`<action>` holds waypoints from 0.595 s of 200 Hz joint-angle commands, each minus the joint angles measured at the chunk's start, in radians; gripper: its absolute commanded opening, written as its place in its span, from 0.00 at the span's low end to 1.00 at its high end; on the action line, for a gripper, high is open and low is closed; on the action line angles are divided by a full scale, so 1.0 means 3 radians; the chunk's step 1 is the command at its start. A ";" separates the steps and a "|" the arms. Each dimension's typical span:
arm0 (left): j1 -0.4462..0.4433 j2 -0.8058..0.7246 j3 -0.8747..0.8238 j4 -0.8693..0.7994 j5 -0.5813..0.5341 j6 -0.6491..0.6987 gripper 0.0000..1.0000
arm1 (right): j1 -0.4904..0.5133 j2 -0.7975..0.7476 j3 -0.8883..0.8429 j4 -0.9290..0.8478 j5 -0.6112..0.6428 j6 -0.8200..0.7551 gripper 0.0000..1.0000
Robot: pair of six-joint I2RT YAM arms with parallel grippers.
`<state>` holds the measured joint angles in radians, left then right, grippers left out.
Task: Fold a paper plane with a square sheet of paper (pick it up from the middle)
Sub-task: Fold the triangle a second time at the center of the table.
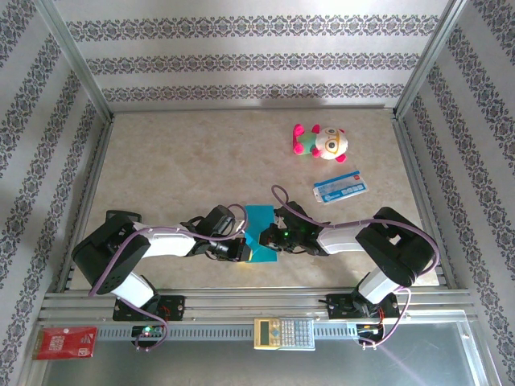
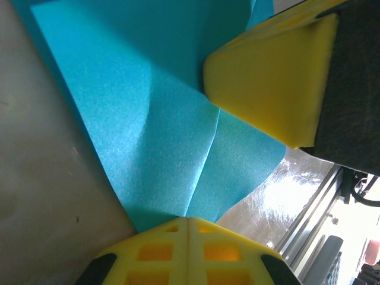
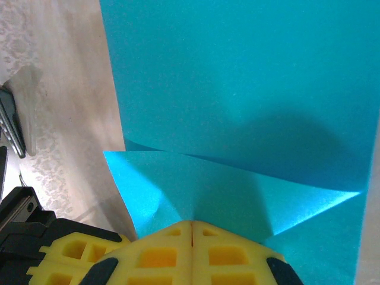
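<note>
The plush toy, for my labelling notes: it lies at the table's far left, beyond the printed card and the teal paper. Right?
Not quite. The top external view shows the plush toy at the table's far right, not left. It does lie beyond the printed card and the teal paper.

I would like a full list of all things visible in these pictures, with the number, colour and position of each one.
sheet of paper: one, teal-blue, partly folded, near middle of the table
plush toy: one, white, pink and green, far right of the table
card: one, white and blue, right side, nearer than the plush toy
calculator: one, yellowish-grey, on the metal rail in front of the table
red packet: one, red, near left corner
table: one, beige marbled
left gripper: one, yellow and black, shut on the sheet of paper
right gripper: one, yellow and black, shut on the sheet of paper
</note>
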<state>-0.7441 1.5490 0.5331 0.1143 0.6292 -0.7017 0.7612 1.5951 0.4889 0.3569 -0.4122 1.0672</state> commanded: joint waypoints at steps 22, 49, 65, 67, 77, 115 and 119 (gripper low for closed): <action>0.0036 0.0079 -0.0064 0.0046 -0.0008 0.0028 0.00 | -0.0023 0.0107 -0.0065 -0.0290 0.0114 -0.0055 0.00; 0.0040 0.0124 -0.0165 0.0057 -0.0037 -0.0028 0.00 | -0.0049 0.0066 0.0001 -0.0301 0.0074 -0.0081 0.01; 0.0041 0.0147 -0.0240 0.0101 -0.0001 -0.0104 0.00 | -0.0069 0.0005 0.0068 -0.0314 0.0025 -0.0119 0.03; 0.0041 0.0149 -0.0249 0.0113 0.0007 -0.0114 0.00 | -0.0074 -0.0003 0.0074 -0.0320 0.0018 -0.0127 0.03; 0.0041 0.0165 -0.0297 0.0139 0.0034 -0.0156 0.00 | -0.0084 -0.0049 0.0143 -0.0364 -0.0017 -0.0166 0.05; 0.0041 0.0175 -0.0355 0.0089 0.0029 -0.0169 0.00 | -0.0088 -0.0273 0.0273 -0.0456 -0.0088 -0.0232 0.09; 0.0041 0.0172 -0.0355 0.0082 0.0025 -0.0169 0.00 | -0.0077 -0.0287 0.0270 -0.0453 -0.0086 -0.0228 0.09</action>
<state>-0.7303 1.5551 0.4747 0.2306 0.6628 -0.7395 0.7357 1.5593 0.5388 0.2565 -0.4282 1.0309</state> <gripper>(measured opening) 0.064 0.091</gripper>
